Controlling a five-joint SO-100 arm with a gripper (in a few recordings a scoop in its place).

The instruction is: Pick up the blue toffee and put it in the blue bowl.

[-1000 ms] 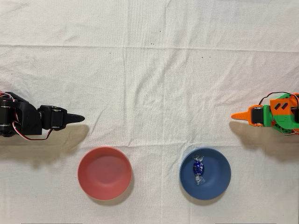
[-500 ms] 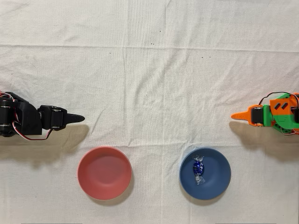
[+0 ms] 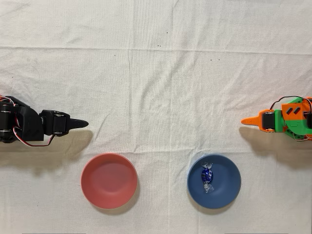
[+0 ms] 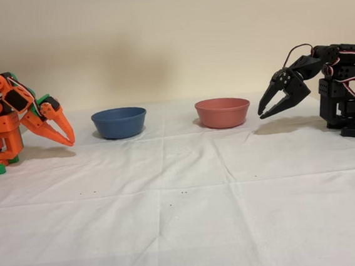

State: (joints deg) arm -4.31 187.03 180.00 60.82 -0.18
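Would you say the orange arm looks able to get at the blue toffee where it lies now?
Probably yes: the blue toffee lies uncovered in the blue bowl, with bare cloth between it and the gripper.

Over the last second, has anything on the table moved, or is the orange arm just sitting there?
Nothing visibly changed. The blue toffee lies in the blue bowl as before, the red bowl is in the same spot, and the orange arm's gripper rests pulled back by its base, apart from the bowls, holding nothing. The black arm is idle.
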